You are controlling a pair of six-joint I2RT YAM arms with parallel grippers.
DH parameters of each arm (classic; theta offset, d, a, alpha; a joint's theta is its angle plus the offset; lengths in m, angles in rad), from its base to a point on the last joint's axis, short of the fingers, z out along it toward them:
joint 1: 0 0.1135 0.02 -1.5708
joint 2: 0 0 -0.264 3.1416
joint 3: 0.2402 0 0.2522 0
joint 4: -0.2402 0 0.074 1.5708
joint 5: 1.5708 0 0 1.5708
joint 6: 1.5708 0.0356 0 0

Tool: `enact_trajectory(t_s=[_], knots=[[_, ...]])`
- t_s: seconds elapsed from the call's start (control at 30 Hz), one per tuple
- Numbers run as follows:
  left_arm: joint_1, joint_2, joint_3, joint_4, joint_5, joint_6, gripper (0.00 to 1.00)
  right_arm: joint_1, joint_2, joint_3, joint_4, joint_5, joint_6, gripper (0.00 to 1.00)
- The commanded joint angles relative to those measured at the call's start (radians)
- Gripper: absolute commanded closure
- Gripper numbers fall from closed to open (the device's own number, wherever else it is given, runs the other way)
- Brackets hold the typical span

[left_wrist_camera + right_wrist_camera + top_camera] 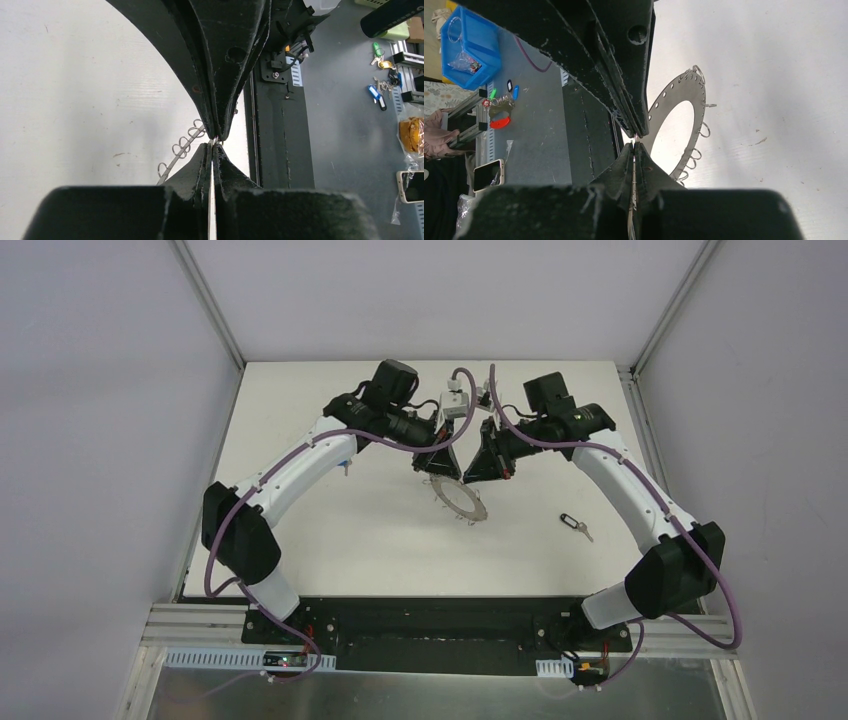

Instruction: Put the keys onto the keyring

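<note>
Left gripper (pixel 212 146) and right gripper (pixel 634 145) are both pinched shut, meeting tip to tip right at the rim of the keyring (pixel 674 94) mid-table, while the black-headed key (pixel 572 524) lies well apart to its right

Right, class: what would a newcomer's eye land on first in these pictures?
The black left gripper and right gripper, both shut, meet tip to tip at mid-table, at the rim of a flat grey metal keyring edged with wire loops. Then a small black-headed key lies alone on the white table, to their right.
</note>
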Motion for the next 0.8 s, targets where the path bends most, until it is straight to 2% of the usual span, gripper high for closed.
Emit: enact_trajectory(t_s=[0.0,0.13,0.33,0.53,0.67,0.77], knots=[[-0.012,0.017,0.039,0.021,0.026,-0.041,1.0,0.005,-0.039,0.003,0.034,-0.041,-0.011,1.0],[-0.01,-0.002,-0.006,0.154,-0.06,-0.226,1.0,0.004,-0.054,-0.018,0.079,-0.015,0.04,0.99],[-0.003,-0.083,-0.141,0.379,-0.147,-0.456,1.0,0.003,-0.12,-0.092,0.177,0.077,0.112,0.82],[0.002,-0.106,-0.169,0.443,-0.145,-0.551,1.0,-0.007,-0.201,-0.195,0.254,0.111,0.131,0.68],[0.004,-0.11,-0.166,0.447,-0.15,-0.575,1.0,-0.011,-0.231,-0.22,0.258,0.128,0.12,0.66],[0.004,-0.112,-0.162,0.447,-0.165,-0.593,1.0,-0.011,-0.241,-0.231,0.254,0.149,0.105,0.67]])
